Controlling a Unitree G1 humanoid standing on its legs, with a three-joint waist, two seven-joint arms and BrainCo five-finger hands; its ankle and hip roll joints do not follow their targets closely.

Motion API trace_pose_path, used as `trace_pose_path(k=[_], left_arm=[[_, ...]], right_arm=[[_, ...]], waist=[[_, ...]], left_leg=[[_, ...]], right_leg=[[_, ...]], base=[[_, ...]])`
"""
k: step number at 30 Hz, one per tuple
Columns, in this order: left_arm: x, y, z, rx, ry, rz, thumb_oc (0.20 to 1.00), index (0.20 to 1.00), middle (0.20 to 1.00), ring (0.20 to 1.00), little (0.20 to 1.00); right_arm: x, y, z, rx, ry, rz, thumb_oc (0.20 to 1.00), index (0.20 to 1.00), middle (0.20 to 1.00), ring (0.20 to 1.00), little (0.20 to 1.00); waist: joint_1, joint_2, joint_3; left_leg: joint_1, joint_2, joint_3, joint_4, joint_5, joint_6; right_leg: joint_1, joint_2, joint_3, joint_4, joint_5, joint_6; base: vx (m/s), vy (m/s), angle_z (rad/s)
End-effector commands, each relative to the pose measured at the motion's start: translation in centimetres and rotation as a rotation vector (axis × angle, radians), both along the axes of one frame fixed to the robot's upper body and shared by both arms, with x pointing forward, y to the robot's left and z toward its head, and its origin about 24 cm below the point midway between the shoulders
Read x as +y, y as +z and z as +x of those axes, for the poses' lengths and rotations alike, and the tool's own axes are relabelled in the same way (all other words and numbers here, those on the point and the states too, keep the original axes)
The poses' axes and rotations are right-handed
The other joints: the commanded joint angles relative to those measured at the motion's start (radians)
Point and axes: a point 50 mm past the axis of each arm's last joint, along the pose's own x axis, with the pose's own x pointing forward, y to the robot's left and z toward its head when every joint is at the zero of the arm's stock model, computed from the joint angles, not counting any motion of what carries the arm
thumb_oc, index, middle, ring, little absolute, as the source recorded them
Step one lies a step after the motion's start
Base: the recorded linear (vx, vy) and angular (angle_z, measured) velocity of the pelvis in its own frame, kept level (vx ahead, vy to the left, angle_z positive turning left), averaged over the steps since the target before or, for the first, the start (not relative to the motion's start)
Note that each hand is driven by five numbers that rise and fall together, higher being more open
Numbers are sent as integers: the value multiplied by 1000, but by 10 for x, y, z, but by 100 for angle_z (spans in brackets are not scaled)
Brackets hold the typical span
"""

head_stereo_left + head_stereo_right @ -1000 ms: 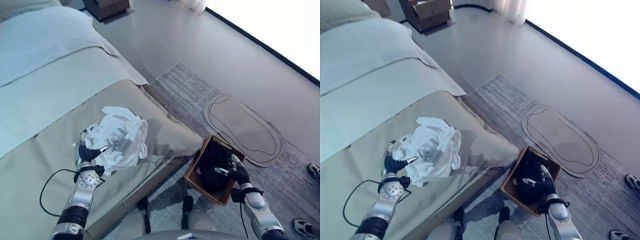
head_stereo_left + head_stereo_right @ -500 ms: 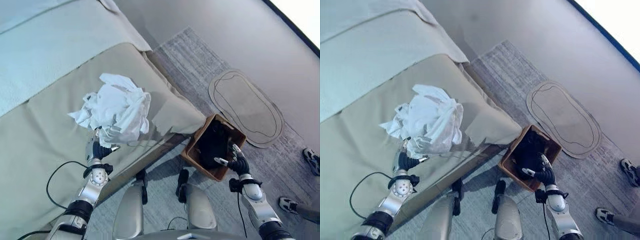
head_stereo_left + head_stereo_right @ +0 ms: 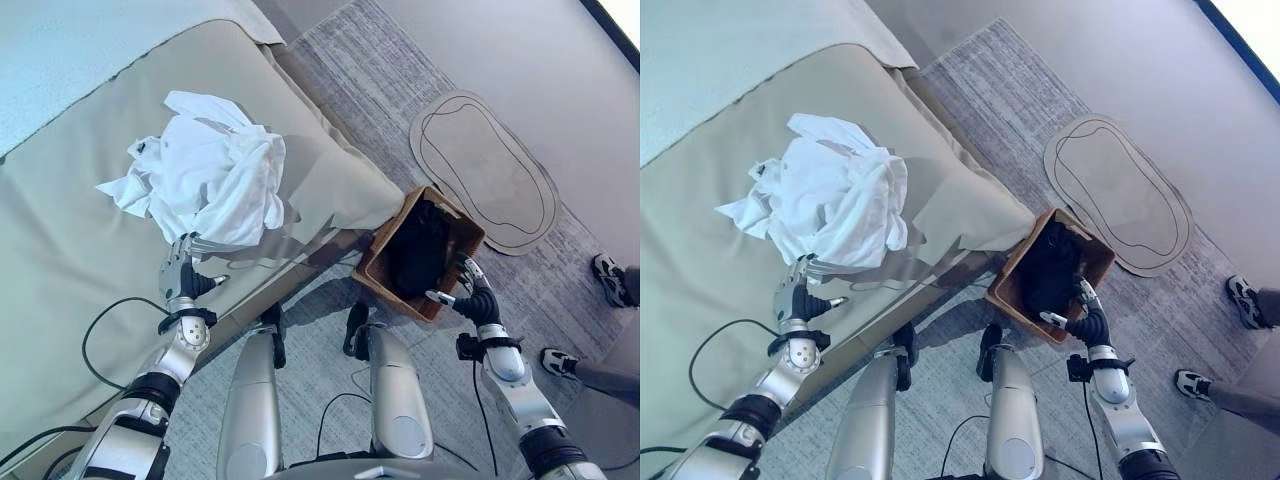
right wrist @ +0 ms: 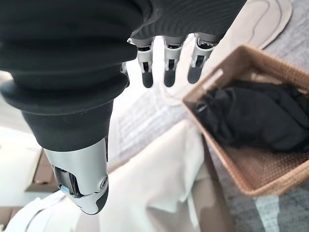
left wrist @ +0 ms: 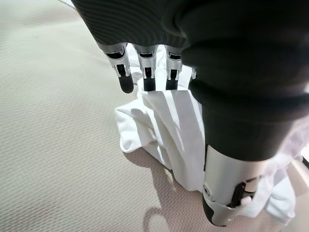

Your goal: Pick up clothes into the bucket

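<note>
Left hand (image 3: 180, 273) hovers beside white clothes (image 3: 205, 180).

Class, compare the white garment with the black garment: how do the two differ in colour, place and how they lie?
The white garment is pale and lies crumpled on the bed's tan cover; the black garment is dark and sits inside the brown basket on the floor. The white one spreads loosely over open surface; the black one is bundled within the basket's walls. Both are rumpled cloth, and neither is held by a hand.

Silver-grey arms, dark-covered hands

The left hand (image 3: 180, 272) and right hand (image 3: 470, 295) have silver fingers with dark tips, black ribbed covers over the thumb bases, and round silver wrist joints above smooth grey forearms.
</note>
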Motion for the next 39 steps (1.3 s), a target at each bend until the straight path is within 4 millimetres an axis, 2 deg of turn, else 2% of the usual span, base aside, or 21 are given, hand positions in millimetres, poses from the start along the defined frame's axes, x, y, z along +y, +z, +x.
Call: trace_pose_path(k=[1,8,9,11,12,14,15,16,26,32,39], left_arm=[[5,9,6,-19,-8,97,1000,1000,1000,1000,1000],[-3,13,15,-31,-12,54,1000,1000,1000,1000,1000],[-4,15,17,-33,-13,49,846,846,846,846,846],[-4,13,19,-18,-5,47,338,338,338,338,338],[-3,12,19,-10,2,42,216,216,216,216,216],[-3,13,21,-7,7,43,200,200,200,200,200],[-2,13,21,-2,10,39,200,200,200,200,200],[-1,14,21,-7,12,34,200,200,200,200,200],[-5,2,12,29,-14,12,200,200,200,200,200],[-11,-1,1,2,-67,-20,200,200,200,200,200],[-19,15,-9,-86,-164,-40,200,200,200,200,200]], right_arm=[[-3,17,-3,-98,14,-10,1000,1000,1000,1000,1000],[-5,16,-1,-90,-3,-9,1000,1000,1000,1000,1000],[-5,17,0,-94,-8,-8,1000,1000,1000,1000,1000],[-6,18,1,-99,-9,-5,1000,1000,1000,1000,1000],[-7,19,1,-102,-9,-7,1000,1000,1000,1000,1000],[-7,21,2,-109,-8,-9,1000,1000,1000,1000,1000],[-7,21,2,-112,-6,-8,1000,1000,1000,1000,1000],[-9,23,3,-120,-9,-10,1000,1000,1000,1000,1000],[-11,16,2,-90,-38,-4,1000,1000,1000,1000,1000],[-9,11,2,-68,-40,-2,1000,1000,1000,1000,1000],[-10,6,2,-49,-55,-21,1000,1000,1000,1000,1000]], waist=[[-29,-2,-90],[-46,6,-103],[-50,8,-109],[-56,10,-117],[-59,10,-120],[-62,11,-125],[-62,15,-128],[-69,12,-131],[-55,21,-144],[-26,29,-147],[8,51,-171]], left_leg=[[-35,37,-37,83,-58,-10],[-44,41,-30,91,-65,-6],[-51,41,-30,93,-65,-6],[-61,42,-30,95,-65,-6],[-67,43,-30,98,-65,-6],[-74,43,-30,102,-67,-5],[-66,50,-36,114,-100,-12],[-86,44,-29,112,-69,-5],[-27,43,-24,80,-71,-4],[104,35,-26,-4,-59,-7],[263,33,-37,-151,-13,-18]], right_leg=[[-25,-42,44,-147,209,55],[-50,-41,59,-131,207,56],[-57,-41,62,-132,209,57],[-65,-41,64,-131,210,57],[-70,-39,65,-129,210,57],[-80,-37,67,-123,209,56],[-78,-30,74,-105,179,66],[-92,-37,70,-115,207,55],[-40,-40,64,-136,208,62],[92,-48,46,-209,222,74],[261,-54,4,-335,253,90]], base=[[-34,26,-8],[-3,21,-7],[-5,19,-6],[-8,21,-7],[-6,14,-4],[37,1,0],[-8,31,-1],[0,0,0],[17,8,-1],[80,-16,-4],[103,-28,6]])
